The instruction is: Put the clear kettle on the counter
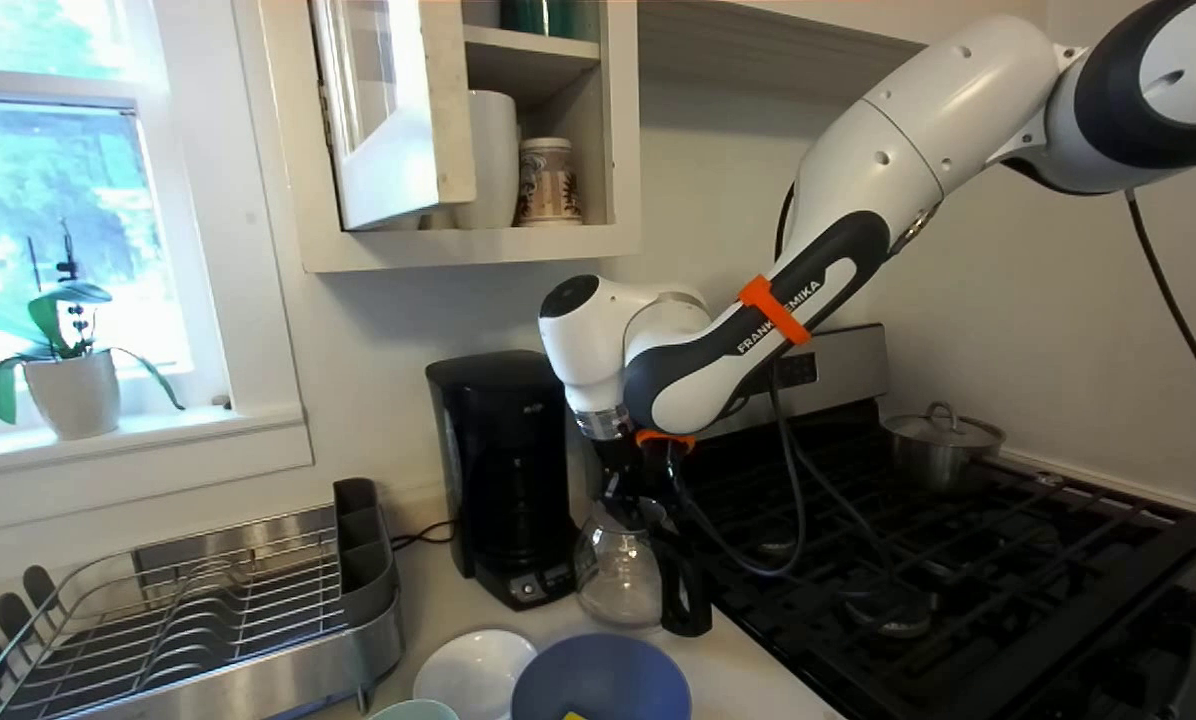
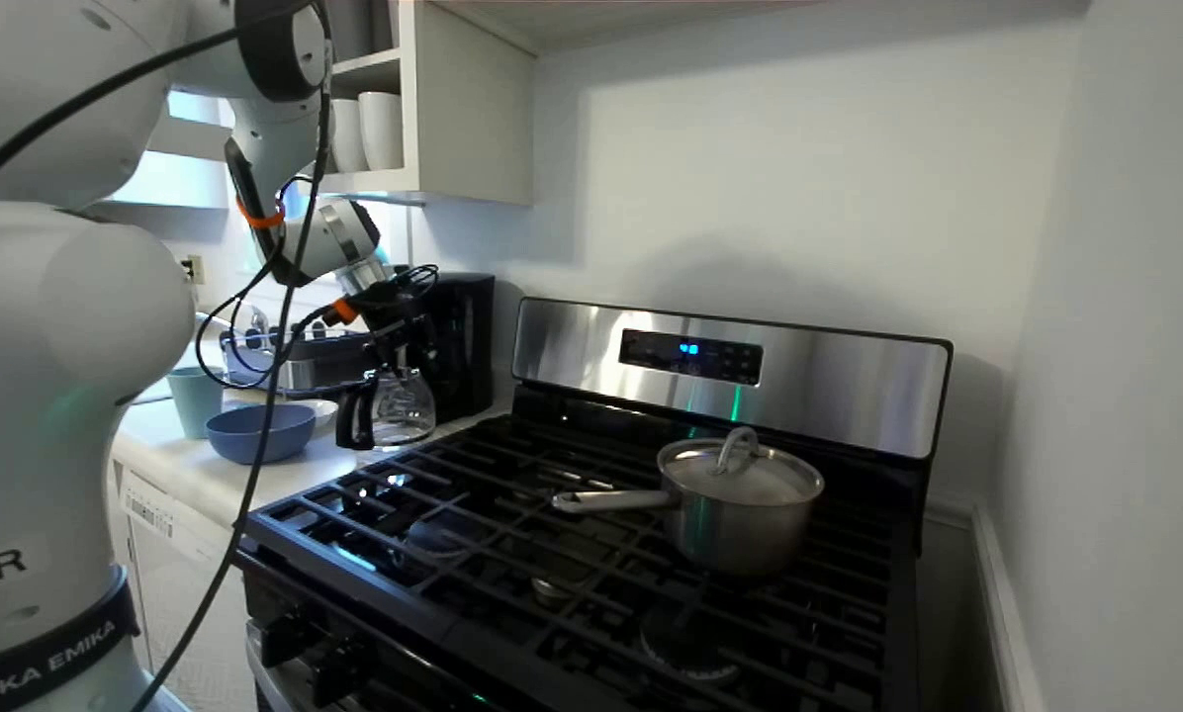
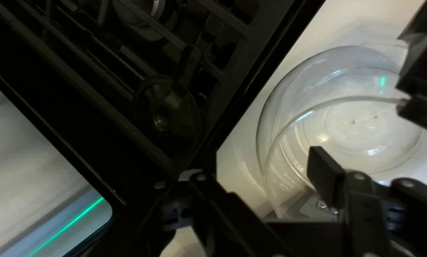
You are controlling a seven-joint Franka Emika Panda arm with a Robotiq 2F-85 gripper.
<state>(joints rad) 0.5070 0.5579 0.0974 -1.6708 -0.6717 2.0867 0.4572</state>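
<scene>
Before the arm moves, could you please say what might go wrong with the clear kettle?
The gripper is at the top of the clear kettle; pulling away might tip it. The coffee maker stands close, so a sideways nudge could knock the glass against it. The stove is near too, and its edge could catch the base.

Coffee maker (image 1: 503, 460) crowding kettle (image 1: 618, 585), room above stove (image 2: 512, 564)

i list: kettle (image 1: 620, 585), one, rounded clear glass, black handle (image 1: 696, 608), open at top; stands upright on the counter (image 1: 746, 678), near its edge; counter flat, whitish.
</scene>
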